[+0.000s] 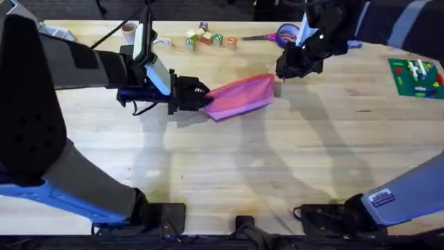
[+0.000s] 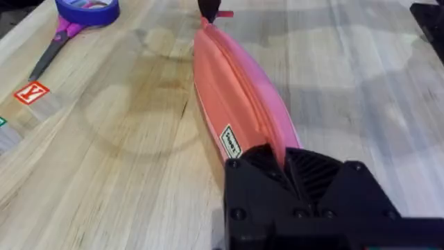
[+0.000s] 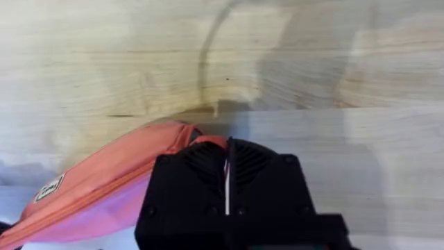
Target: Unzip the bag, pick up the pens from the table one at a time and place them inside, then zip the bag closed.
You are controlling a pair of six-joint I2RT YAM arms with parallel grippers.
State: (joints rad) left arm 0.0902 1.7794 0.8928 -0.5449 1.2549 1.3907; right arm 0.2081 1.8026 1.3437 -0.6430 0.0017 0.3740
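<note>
Holding the bag [image 1: 241, 96] at both ends, we have it lying on the table [image 1: 277, 167] near the far middle, its long axis running from our left gripper [image 1: 201, 95] across to our right gripper [image 1: 281, 78]. The left fingers [image 2: 260, 163] are clenched on the near end of the pouch, beside its small white label [image 2: 229, 141], anchoring it. The right fingers [image 3: 201, 167] are pinched together at the opposite end, where the zipper line [image 2: 239, 76] finishes; they appear to be grasping the pull tab there, though the tab itself is hidden.

The zipper runs straight along the bag's top edge between the two grippers and looks shut along its visible length. We judge the coming move depends on that line: it is already shut, so the right gripper is to let go and move away.

We cannot make out the pens.
</note>
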